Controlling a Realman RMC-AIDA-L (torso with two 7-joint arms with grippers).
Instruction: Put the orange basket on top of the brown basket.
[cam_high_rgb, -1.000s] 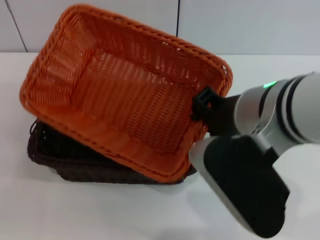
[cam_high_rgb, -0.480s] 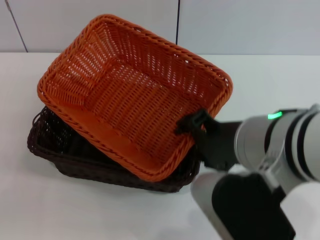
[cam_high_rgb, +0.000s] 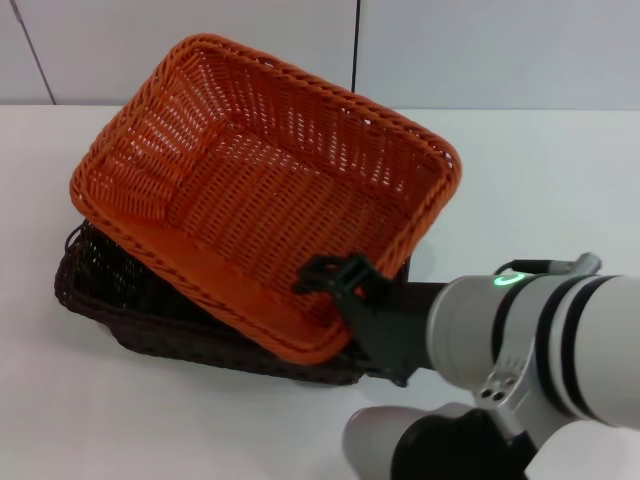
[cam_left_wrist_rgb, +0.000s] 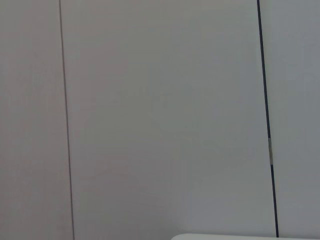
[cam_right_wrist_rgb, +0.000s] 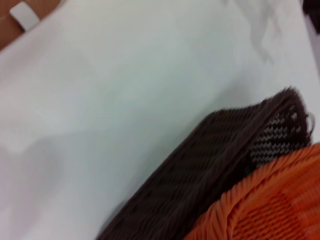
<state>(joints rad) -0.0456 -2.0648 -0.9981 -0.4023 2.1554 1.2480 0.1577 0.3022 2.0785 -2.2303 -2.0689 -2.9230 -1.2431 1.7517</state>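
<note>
The orange basket (cam_high_rgb: 265, 190) lies tilted on top of the brown basket (cam_high_rgb: 130, 300), its far left end higher and its near right corner low. The brown basket sits on the white table and shows only along its left and front sides. My right gripper (cam_high_rgb: 332, 280) reaches over the orange basket's near right rim, close to the front corner, jaws apart and holding nothing. The right wrist view shows the brown basket's side (cam_right_wrist_rgb: 200, 170) and an orange rim (cam_right_wrist_rgb: 270, 205) above it. My left gripper is out of view; its wrist view shows only wall.
The white table (cam_high_rgb: 540, 190) stretches to the right of and in front of the baskets. A pale panelled wall (cam_high_rgb: 450, 50) stands behind the table. My right arm (cam_high_rgb: 540, 340) fills the lower right of the head view.
The orange basket came down from a raised, steeply tilted pose onto the brown basket. My right gripper then opened and moved along the rim toward the near corner while the basket stayed nearly still.
</note>
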